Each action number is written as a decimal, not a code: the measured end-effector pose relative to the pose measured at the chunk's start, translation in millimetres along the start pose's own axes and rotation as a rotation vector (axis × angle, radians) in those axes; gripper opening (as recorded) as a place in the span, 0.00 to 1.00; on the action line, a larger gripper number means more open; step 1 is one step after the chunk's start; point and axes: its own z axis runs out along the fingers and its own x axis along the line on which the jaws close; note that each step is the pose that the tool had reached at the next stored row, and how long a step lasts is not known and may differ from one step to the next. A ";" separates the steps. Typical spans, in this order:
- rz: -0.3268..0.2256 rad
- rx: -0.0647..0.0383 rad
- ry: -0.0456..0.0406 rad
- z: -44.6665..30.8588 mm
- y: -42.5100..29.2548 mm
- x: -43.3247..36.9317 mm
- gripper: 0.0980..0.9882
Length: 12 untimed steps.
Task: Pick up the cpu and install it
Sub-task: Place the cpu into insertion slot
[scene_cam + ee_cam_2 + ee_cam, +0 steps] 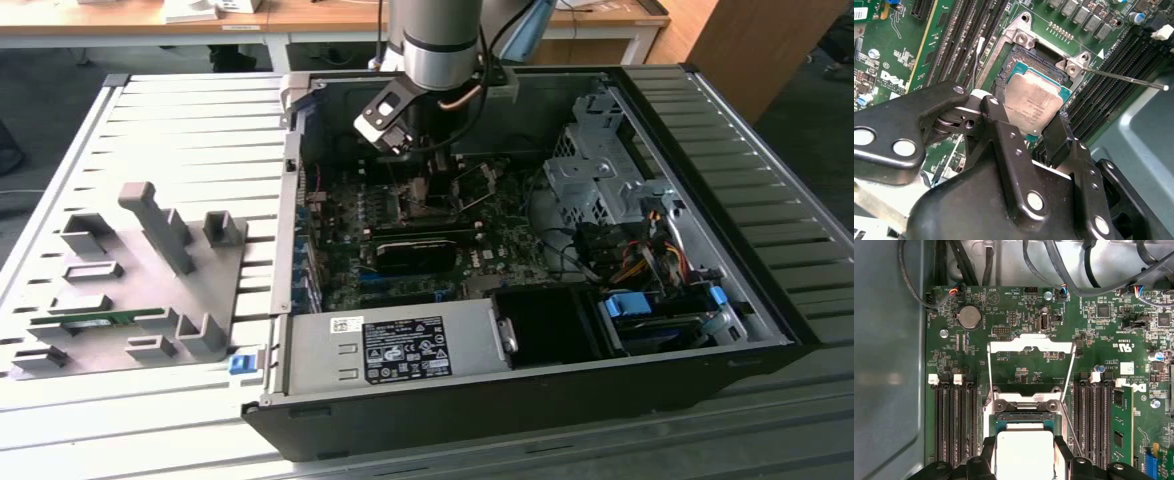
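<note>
The cpu (1036,100), a silvery square with a thin teal rim, sits over the open socket (1016,62) on the green motherboard. My gripper (1024,120) stands over it, its black fingers (996,117) pressed against two opposite edges of the chip. I cannot tell whether the chip rests in the socket or hangs just above it. In the first wrist view the cpu (1024,442) shows between the same fingers (990,452) of the gripper (1025,462). In the exterior view the gripper (427,185) reaches down into the open computer case (747,300).
The socket's metal load plate (1029,346) is swung open, and its thin lever (1126,80) sticks out sideways. Memory slots (954,415) flank the socket, with one stick (1121,425) fitted. A grey fixture board (134,290) lies at the exterior view's left. A power supply (387,350) fills the case front.
</note>
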 end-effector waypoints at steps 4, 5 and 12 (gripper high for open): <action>0.000 0.000 -0.0003 1.1 0.0 -0.1 0.50; 0.000 0.000 -0.0003 1.1 0.0 0.0 0.50; 0.000 0.000 0.0000 4.3 -0.1 -0.1 0.50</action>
